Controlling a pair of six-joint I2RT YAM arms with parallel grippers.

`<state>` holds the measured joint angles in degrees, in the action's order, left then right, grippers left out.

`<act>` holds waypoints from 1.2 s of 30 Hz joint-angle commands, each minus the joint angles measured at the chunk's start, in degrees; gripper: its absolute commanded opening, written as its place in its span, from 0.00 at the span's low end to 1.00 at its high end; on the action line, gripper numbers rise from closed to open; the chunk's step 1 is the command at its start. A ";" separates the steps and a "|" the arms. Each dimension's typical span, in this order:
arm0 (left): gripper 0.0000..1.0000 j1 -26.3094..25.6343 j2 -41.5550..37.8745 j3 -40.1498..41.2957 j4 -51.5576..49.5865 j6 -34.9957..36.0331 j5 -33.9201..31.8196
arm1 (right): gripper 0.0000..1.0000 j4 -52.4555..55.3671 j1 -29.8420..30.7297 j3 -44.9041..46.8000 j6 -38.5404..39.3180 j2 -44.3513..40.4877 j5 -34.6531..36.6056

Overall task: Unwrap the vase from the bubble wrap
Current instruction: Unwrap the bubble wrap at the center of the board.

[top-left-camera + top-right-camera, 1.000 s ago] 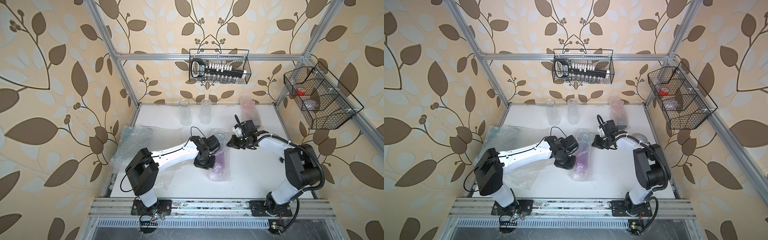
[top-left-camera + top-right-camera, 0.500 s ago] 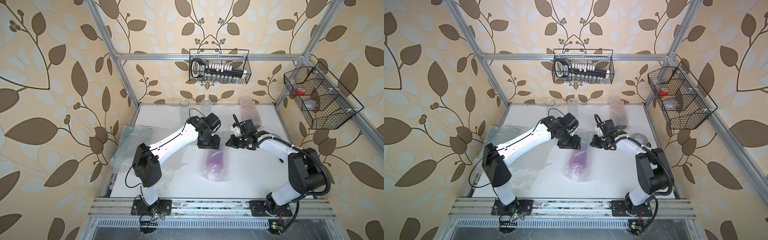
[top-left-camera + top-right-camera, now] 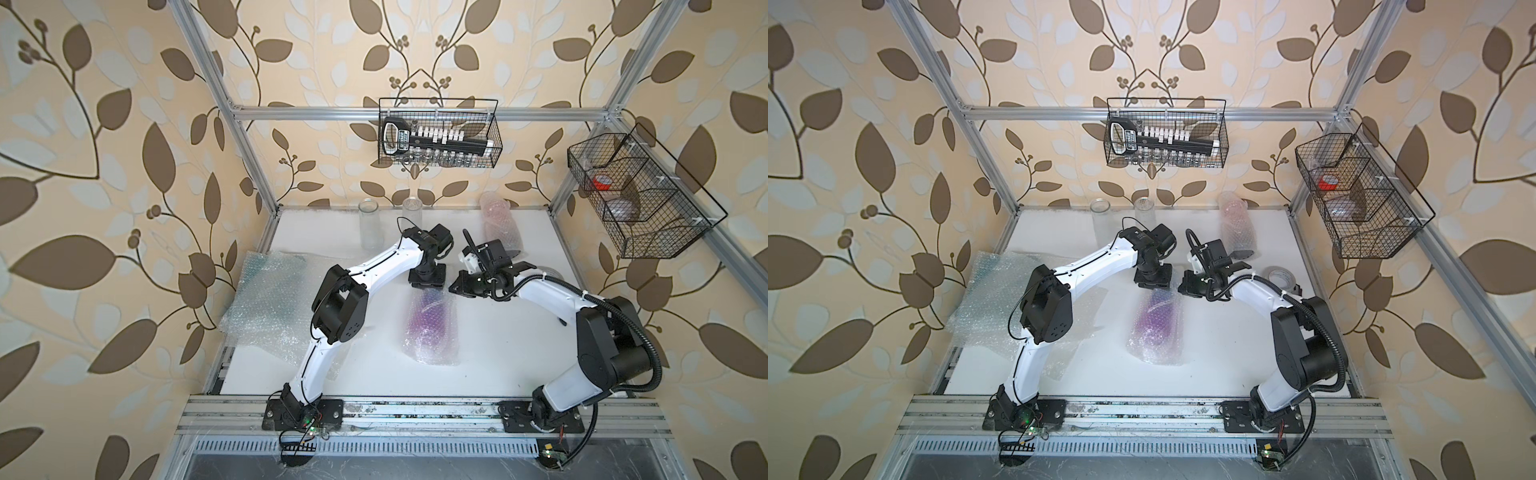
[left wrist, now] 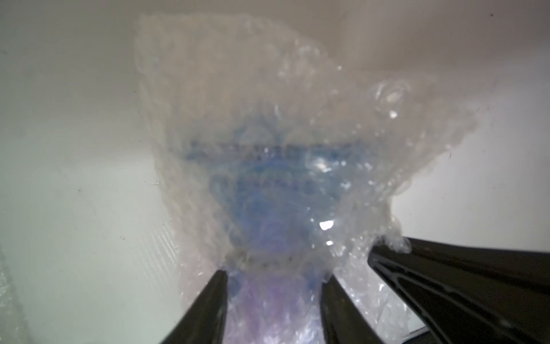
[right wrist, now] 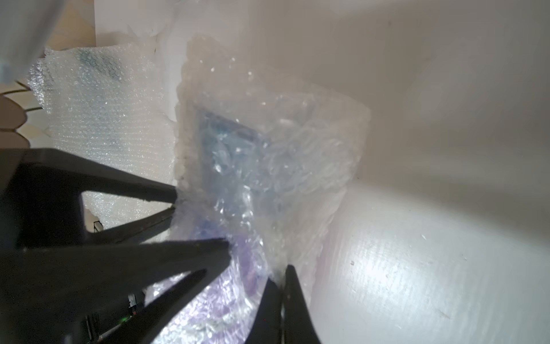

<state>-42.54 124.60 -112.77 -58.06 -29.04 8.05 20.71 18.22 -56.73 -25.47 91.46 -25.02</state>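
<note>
A purple vase wrapped in bubble wrap [image 3: 430,328] lies on its side mid-table, seen in both top views [image 3: 1156,328]. My left gripper [image 3: 428,286] stands over its far end. In the left wrist view the left gripper [image 4: 272,280] has one finger on each side of the wrapped end, and the wrap is cinched between them. My right gripper [image 3: 455,287] sits just beside it, at the same end. In the right wrist view the right gripper [image 5: 282,274] has its jaws pressed together on an edge of the bubble wrap [image 5: 268,149].
Loose bubble wrap sheets [image 3: 274,303] lie at the table's left under the left arm. Two clear glass vases [image 3: 370,224] and another wrapped vase [image 3: 498,224] stand at the back. A tape roll [image 3: 1279,276] lies by the right arm. Wire baskets [image 3: 438,133] hang on the walls.
My left gripper let go near the wrapped vase's middle, moved to its far end, opened and closed in around that end. The right gripper has stayed shut, almost in place.
</note>
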 commanded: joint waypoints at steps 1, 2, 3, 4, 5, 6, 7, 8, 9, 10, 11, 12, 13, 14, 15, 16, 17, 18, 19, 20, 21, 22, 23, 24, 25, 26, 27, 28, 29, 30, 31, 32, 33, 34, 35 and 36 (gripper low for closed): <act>0.28 0.07 -1.66 0.62 -0.66 0.44 -2.14 | 0.00 0.84 0.43 0.22 0.23 -1.41 -0.47; 0.20 0.22 -2.25 1.35 -0.35 0.26 -2.47 | 0.00 0.89 0.42 0.30 0.24 -1.38 -0.40; 0.13 0.43 -2.68 2.11 -0.08 0.18 -2.57 | 0.00 0.96 0.42 0.39 0.21 -1.50 -0.39; 0.07 0.69 -3.28 3.01 0.26 0.01 -2.75 | 0.00 1.07 0.42 0.48 0.24 -1.50 -0.21; 0.01 1.09 -3.85 4.07 0.64 -0.22 -2.88 | 0.00 1.17 0.42 0.57 0.24 -1.74 -0.05; 0.00 1.44 -4.50 4.84 0.83 -0.38 -3.17 | 0.00 1.29 0.42 0.67 0.20 -1.98 0.25; 0.00 1.76 -5.24 5.87 1.08 -0.52 -3.59 | 0.00 1.43 0.28 0.90 0.24 -2.37 0.69; 0.00 2.15 -6.00 6.81 1.35 -0.57 -4.00 | 0.00 1.51 0.11 1.30 0.18 -2.83 1.04; 0.00 2.43 -6.68 7.75 1.59 -0.58 -4.42 | 0.00 1.60 -0.15 1.60 0.03 -3.30 1.44; 0.00 2.90 -7.34 8.63 1.84 -0.57 -4.78 | 0.00 1.64 -0.65 2.06 -0.25 -3.71 1.82; 0.00 3.37 -8.05 9.55 2.06 -0.56 -4.97 | 0.00 1.81 -1.27 2.67 -0.50 -4.13 2.25; 0.00 3.72 -8.66 10.19 2.31 -0.58 -5.08 | 0.00 1.90 -1.85 3.07 -0.70 -4.37 2.53; 0.00 4.10 -9.25 10.93 2.63 -0.58 -5.23 | 0.00 1.96 -2.49 3.64 -1.01 -4.62 2.59; 0.00 4.33 -9.72 11.49 2.77 -0.56 -5.31 | 0.00 1.94 -3.18 4.25 -1.22 -4.83 2.73; 0.00 4.54 -10.01 11.99 2.82 -0.58 -5.26 | 0.00 1.92 -3.72 4.70 -1.41 -4.87 2.80; 0.00 4.66 -10.23 12.40 2.95 -0.56 -5.20 | 0.00 1.87 -4.26 5.11 -1.58 -4.82 2.91; 0.00 4.71 -10.42 12.69 3.03 -0.48 -5.03 | 0.00 1.96 -4.64 5.46 -1.60 -4.63 2.83; 0.00 4.74 -10.54 12.87 3.13 -0.44 -4.97 | 0.00 1.97 -4.91 5.66 -1.68 -4.41 2.86; 0.00 4.74 -10.62 13.07 3.20 -0.48 -4.64 | 0.00 1.93 -5.18 5.88 -1.78 -4.20 2.94; 0.00 4.76 -10.84 13.32 3.30 -0.46 -4.38 | 0.00 1.85 -5.44 6.23 -1.94 -4.05 2.96; 0.00 4.78 -11.11 13.56 3.46 -0.44 -4.17 | 0.00 1.76 -5.62 6.51 -2.18 -3.97 2.97; 0.00 4.75 -11.36 13.82 3.56 -0.48 -4.00 | 0.00 1.63 -5.77 6.65 -2.31 -3.92 2.88; 0.00 4.76 -11.77 14.05 3.57 -0.46 -3.92 | 0.00 1.70 -5.89 6.76 -2.33 -4.00 2.99; 0.00 4.77 -11.98 14.14 3.57 -0.39 -3.58 | 0.00 1.80 -5.89 6.74 -2.35 -3.97 3.23; 0.00 4.84 -12.28 14.24 3.57 -0.19 -3.15 | 0.00 1.98 -5.99 6.66 -2.30 -3.92 3.38; 0.00 4.90 -12.49 14.26 3.57 0.00 -2.74 | 0.00 2.27 -6.08 6.57 -2.16 -3.93 3.64; 0.11 4.97 -12.56 14.15 3.34 0.22 -2.31 | 0.04 2.55 -6.18 6.46 -1.93 -3.92 3.85; 0.25 4.93 -12.62 13.99 2.86 0.37 -2.42 | 0.12 3.04 -6.18 6.14 -1.61 -4.11 4.32; 0.40 4.97 -12.83 13.54 2.17 0.47 -2.79 | 0.20 3.69 -6.19 5.77 -1.20 -4.30 4.93; 0.51 4.94 -13.08 13.26 1.56 0.68 -3.11 | 0.25 4.50 -6.18 5.37 -0.94 -4.72 5.71; 0.60 4.88 -13.43 12.66 0.59 1.12 -3.69 | 0.31 5.74 -6.18 4.58 -0.44 -5.40 6.72; 0.68 4.61 -13.95 11.90 -0.49 1.91 -4.49 | 0.37 7.13 -6.23 3.97 0.16 -6.19 7.88; 0.74 4.06 -14.38 11.03 -1.62 2.77 -5.83 | 0.42 8.20 -6.18 3.46 0.58 -6.97 8.85; 0.79 3.07 -14.84 10.12 -2.66 3.68 -7.13 | 0.46 9.51 -6.24 3.06 1.01 -8.06 9.78; 0.81 2.18 -15.07 9.10 -3.82 4.37 -7.64 | 0.51 10.67 -6.19 2.94 1.33 -9.28 10.66; 0.81 1.33 -15.08 8.19 -5.02 4.61 -7.95 | 0.54 11.49 -6.20 3.01 1.40 -10.31 11.02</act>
<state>-38.70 114.06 -100.79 -58.19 -26.98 2.74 27.40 12.14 -51.53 -25.58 84.66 -17.52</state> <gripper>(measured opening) 0.802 0.519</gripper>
